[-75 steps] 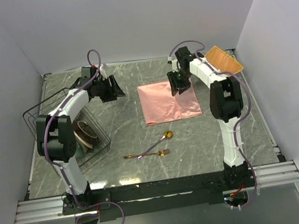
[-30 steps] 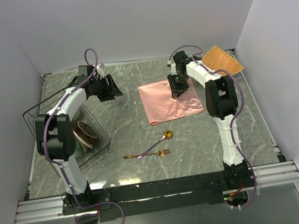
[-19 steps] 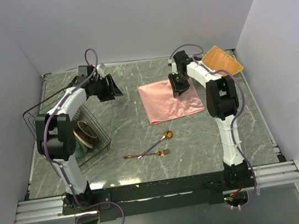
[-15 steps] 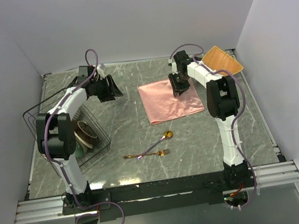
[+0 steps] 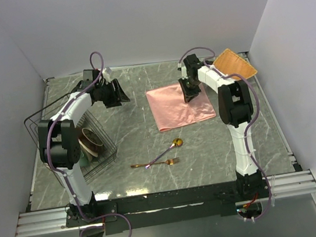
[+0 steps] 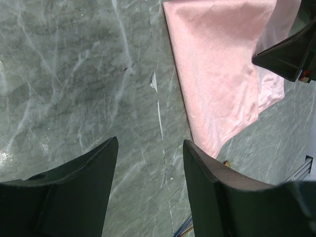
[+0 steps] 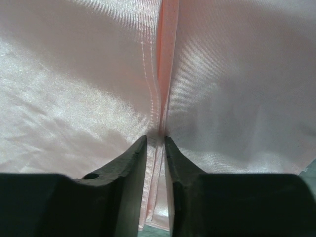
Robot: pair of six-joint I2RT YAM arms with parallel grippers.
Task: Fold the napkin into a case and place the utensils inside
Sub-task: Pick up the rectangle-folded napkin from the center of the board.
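Narrowed jaws are the change: over the last second the right gripper (image 5: 188, 95) has drawn its fingers in while lowering and shifting slightly over the far middle of the napkin (image 5: 175, 110), and the cloth has ended up skewed a little on the table (image 5: 222, 156) compared with the earliest frame. From the right wrist, the two fingers now stand almost together at the right gripper's tip (image 7: 156, 139), with a thin raised hem of pink cloth (image 7: 74, 74) between them, so I read this as a pinch still closing on a fold edge, not a bare touch. The left gripper (image 5: 124, 94) has not shifted; it hangs over bare marble just left of the napkin (image 6: 217, 74), fingers wide apart (image 6: 149, 143) and holding nothing. A paler layer peeks out beneath the napkin's right side, which suggests one fold is already in and the pinch is the start of the next. The spoon (image 5: 174, 147) and fork (image 5: 155, 163) lie untouched nearer the bases, well apart from the cloth, with the woven mat (image 5: 234, 63) and wire rack (image 5: 72, 136) off to either side; the case is not yet formed, so the task looks early
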